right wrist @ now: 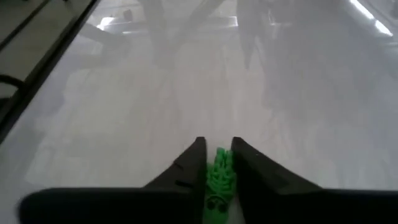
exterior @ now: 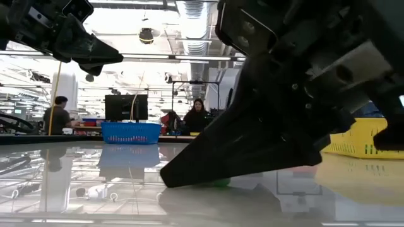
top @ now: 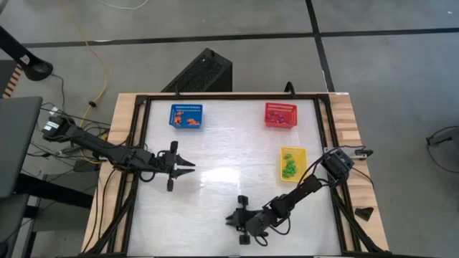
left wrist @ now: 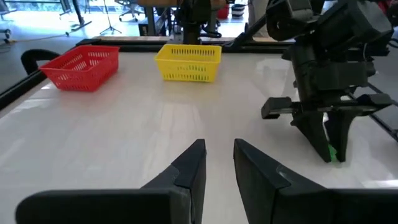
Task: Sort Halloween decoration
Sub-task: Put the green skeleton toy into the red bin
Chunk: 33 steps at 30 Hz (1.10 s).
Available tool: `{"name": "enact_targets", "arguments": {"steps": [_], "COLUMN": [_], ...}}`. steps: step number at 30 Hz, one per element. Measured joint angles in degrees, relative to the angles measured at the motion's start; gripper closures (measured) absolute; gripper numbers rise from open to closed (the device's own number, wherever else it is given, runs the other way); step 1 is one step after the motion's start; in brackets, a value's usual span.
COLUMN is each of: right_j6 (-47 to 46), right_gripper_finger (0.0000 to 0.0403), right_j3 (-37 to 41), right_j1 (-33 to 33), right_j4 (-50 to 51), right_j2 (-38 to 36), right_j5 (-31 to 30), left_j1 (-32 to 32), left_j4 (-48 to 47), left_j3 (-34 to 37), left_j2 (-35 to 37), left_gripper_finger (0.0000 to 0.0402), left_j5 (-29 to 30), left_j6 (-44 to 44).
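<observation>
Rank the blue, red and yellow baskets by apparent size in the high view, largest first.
1. yellow basket, longest of the three and lying lengthwise.
2. blue basket and red basket: they look about alike, so no ranking between them. All three lie flat on the table, so camera nearness hardly matters.

The right gripper (exterior: 189,180) fills the low view, cut off at top and right, and hides most of the green trinket (exterior: 220,183). From above, the trinkets in the blue basket (top: 186,115), red basket (top: 280,115) and yellow basket (top: 292,164) are too small to identify. The left gripper (exterior: 95,60) is cropped at the low view's top.
</observation>
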<state>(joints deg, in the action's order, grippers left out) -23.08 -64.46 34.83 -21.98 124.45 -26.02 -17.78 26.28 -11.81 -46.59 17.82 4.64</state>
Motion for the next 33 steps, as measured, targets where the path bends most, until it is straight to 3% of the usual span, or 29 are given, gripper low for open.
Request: {"name": "enact_targets", "arguments": {"steps": [3,7,11,16,25,31,33], "right_j6": [3.7,9.3,11.6,11.4,-2.2,-10.9,-13.1], "right_gripper_finger": [0.033,0.0331,0.0331,0.0331,0.0331,0.033,0.0313], "right_j3": [0.2,0.6,0.7,0.5,1.5,10.9,14.0], "right_j1": [-0.1,-1.4,-3.3,-5.8,-13.4,-17.0,-17.8], "right_j4": [0.2,3.9,15.8,38.0,74.7,78.7,78.7], "right_j2": [-1.2,-5.2,-13.7,-27.2,-45.1,-53.9,-56.2], "right_j5": [0.0,3.0,6.3,6.3,4.7,5.1,4.9], "left_j1": [0.0,0.0,0.0,0.0,0.0,0.0,0.0], "left_j4": [0.0,-0.2,-1.0,-2.1,-3.0,-3.3,-3.3], "left_j3": [0.0,0.0,0.0,0.0,0.0,0.0,0.0], "left_j2": [0.0,0.0,0.0,0.0,0.0,0.0,0.0], "left_gripper_finger": [0.0331,0.0331,0.0331,0.0331,0.0331,0.0331,0.0331], "left_j5": [0.4,0.7,0.9,0.9,2.6,2.9,3.5], "left_j6": [-1.1,-1.9,-1.9,-1.8,-1.6,-2.0,-2.0]}}
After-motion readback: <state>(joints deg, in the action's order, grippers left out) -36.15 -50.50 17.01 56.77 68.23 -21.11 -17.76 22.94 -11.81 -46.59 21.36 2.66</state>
